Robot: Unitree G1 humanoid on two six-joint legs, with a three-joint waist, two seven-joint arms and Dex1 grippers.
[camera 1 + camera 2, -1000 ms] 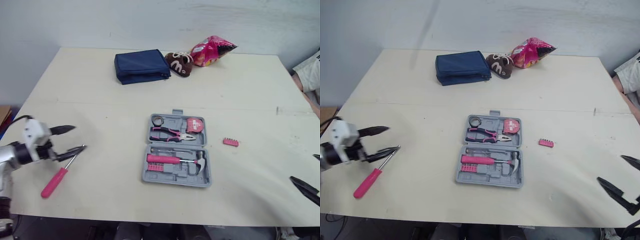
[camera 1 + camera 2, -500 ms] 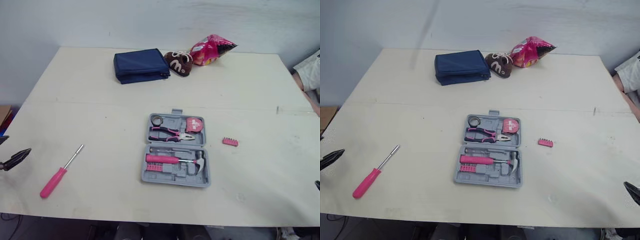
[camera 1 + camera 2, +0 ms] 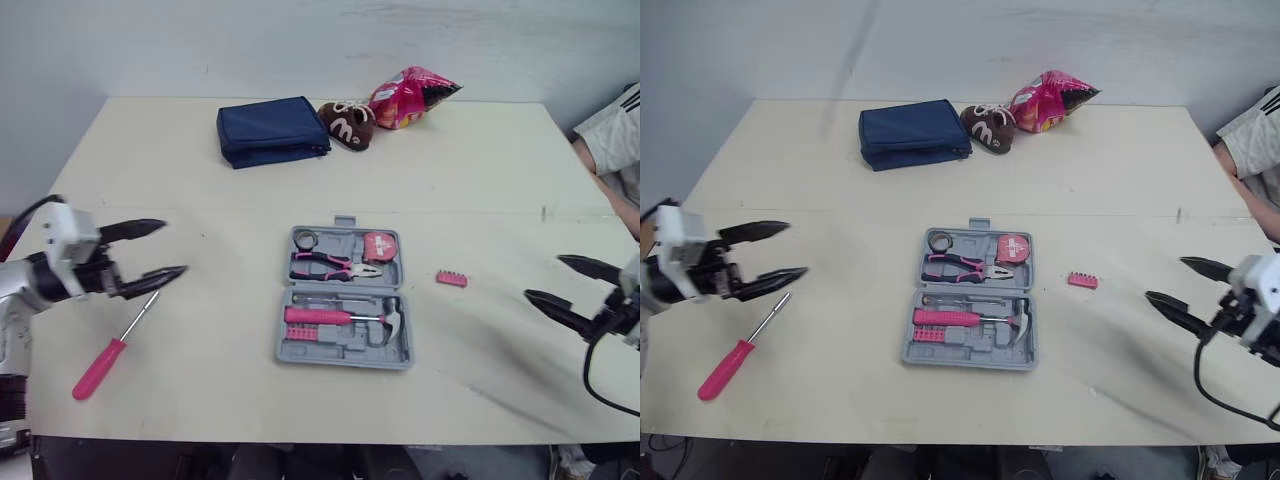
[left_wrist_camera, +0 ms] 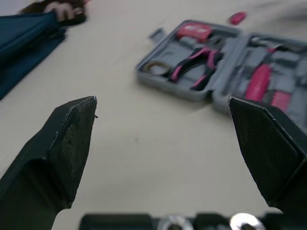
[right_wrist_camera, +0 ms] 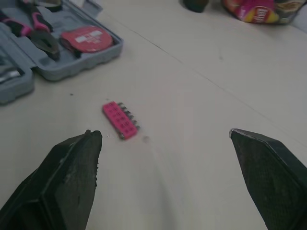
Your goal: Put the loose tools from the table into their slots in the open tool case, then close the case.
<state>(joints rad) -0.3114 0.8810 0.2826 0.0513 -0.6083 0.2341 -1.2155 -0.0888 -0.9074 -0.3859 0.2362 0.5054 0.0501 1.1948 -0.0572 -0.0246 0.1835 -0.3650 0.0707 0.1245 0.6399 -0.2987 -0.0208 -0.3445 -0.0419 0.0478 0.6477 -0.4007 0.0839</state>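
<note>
An open grey tool case [image 3: 347,296] lies mid-table, holding pink-handled pliers [image 3: 335,267], a tape measure [image 3: 378,246], a hammer [image 3: 345,319] and a small bit rack. A pink-handled screwdriver [image 3: 112,340] lies loose on the table at the left. A pink bit holder [image 3: 452,279] lies loose right of the case, also seen from the right wrist [image 5: 120,120]. My left gripper [image 3: 155,254] hovers open well above the screwdriver's shaft tip. My right gripper [image 3: 555,284] is open at the right, apart from the bit holder. Both hold nothing.
At the back of the table lie a folded navy pouch [image 3: 270,130], a brown plush toy [image 3: 347,124] and a pink snack bag [image 3: 410,96]. A person's sleeve [image 3: 606,133] shows at the right edge. Bare tabletop [image 3: 200,380] surrounds the case.
Both arms, which were mostly out of view half a second ago, have come back in over the table: left by the screwdriver, right near the bit holder. The camera shifted slightly.
</note>
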